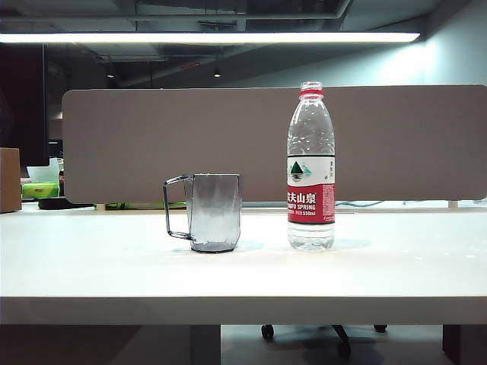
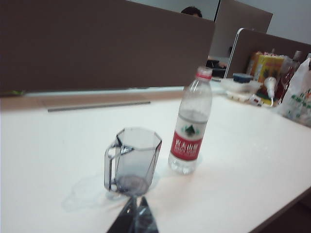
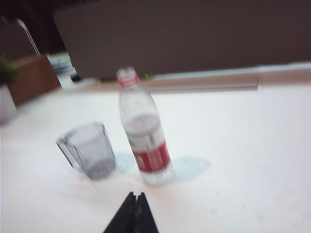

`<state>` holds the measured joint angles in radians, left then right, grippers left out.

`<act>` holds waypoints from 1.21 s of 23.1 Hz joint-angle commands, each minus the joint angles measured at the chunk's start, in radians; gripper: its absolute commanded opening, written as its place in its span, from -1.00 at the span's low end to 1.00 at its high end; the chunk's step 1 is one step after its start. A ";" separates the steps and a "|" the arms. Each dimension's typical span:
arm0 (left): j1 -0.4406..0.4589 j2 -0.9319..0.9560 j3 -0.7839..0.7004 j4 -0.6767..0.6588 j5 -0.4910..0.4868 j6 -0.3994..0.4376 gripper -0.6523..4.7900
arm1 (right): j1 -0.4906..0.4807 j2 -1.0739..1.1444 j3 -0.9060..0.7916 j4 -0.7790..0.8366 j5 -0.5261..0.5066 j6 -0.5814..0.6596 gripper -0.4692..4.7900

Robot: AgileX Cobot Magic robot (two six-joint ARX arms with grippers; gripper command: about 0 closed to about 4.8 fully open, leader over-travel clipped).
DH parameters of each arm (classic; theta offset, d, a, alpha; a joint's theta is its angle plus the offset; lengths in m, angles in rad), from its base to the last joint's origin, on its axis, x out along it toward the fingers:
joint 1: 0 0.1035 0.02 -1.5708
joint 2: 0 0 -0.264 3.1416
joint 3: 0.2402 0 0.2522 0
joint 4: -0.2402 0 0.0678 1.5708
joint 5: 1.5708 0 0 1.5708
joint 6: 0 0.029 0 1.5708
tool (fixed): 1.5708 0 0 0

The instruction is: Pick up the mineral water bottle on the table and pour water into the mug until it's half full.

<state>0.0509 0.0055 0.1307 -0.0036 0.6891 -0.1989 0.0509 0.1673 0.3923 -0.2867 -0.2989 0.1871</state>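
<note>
- Mineral water bottle stands upright on the white table.
- Mug sits just left of it, handle pointing left.
- No grippers in shot.

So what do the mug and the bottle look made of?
Mug: grey-tinted, transparent, faceted walls, thin dark handle; glossy plastic or glass, can't tell which. Bottle: thin clear plastic by its ribbed, see-through body, with red cap ring and a printed red-and-white label.

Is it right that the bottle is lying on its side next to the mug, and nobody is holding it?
Not quite. The bottle stands upright on the table, as the exterior view shows. The rest is right: it is next to the mug, and neither the left gripper nor the right gripper holds it.
</note>
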 commanded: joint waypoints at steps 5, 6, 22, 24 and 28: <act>-0.002 0.004 0.115 -0.065 0.007 -0.078 -0.78 | 0.119 0.478 0.004 0.315 0.001 -0.075 0.12; -0.002 0.006 0.129 -0.092 0.013 -0.079 -0.78 | 0.153 0.542 0.004 0.373 0.009 -0.084 0.12; -0.001 0.006 0.182 -0.130 0.005 -0.078 -0.78 | 0.360 1.337 0.025 1.290 0.296 -0.142 1.00; -0.001 0.006 0.182 -0.150 0.010 -0.060 -0.78 | 0.360 1.396 0.050 1.317 0.297 -0.142 1.00; -0.001 0.006 0.182 -0.208 0.004 0.010 -0.78 | 0.360 1.458 0.105 1.320 0.297 -0.142 1.00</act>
<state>0.0513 0.0116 0.3107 -0.1905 0.6926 -0.2386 0.4103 1.6142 0.4755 1.0054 -0.0032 0.0448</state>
